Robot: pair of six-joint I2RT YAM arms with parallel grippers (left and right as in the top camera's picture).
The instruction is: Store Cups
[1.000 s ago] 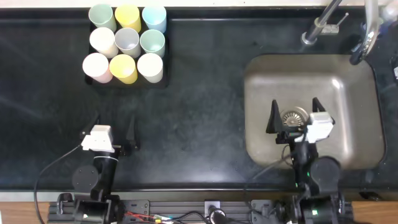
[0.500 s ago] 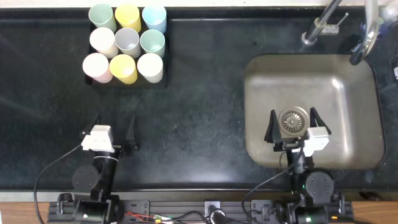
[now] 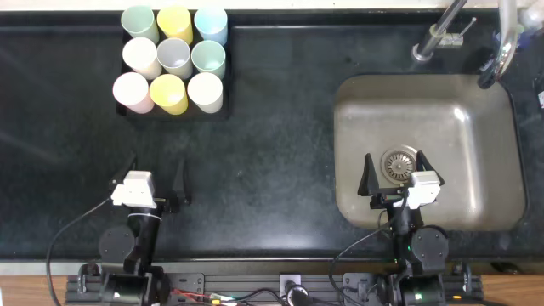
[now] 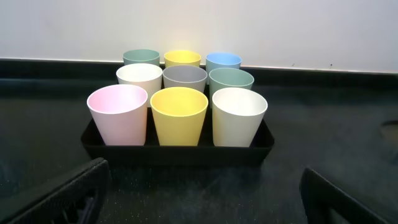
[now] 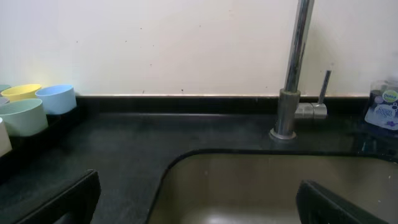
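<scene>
Several pastel cups (image 3: 172, 58) stand upright in a black tray (image 3: 125, 104) at the back left of the dark counter; the same cups (image 4: 179, 106) and tray (image 4: 178, 153) face the left wrist view. My left gripper (image 3: 155, 174) rests near the front left of the counter, open and empty, well short of the tray. My right gripper (image 3: 397, 171) is open and empty above the front part of the steel sink (image 3: 476, 110), near the drain (image 3: 400, 161). Some of the cups (image 5: 37, 106) appear far off in the right wrist view.
A tall tap (image 3: 442, 30) rises behind the sink, seen as the tap (image 5: 295, 68) in the right wrist view, with a soap bottle (image 5: 385, 104) beside it. A pale wall runs along the counter's back edge. Bare dark counter (image 3: 263, 144) lies between tray and sink.
My right gripper has drawn back toward its base and slightly left over the sink. The left arm and the cups have not moved.
</scene>
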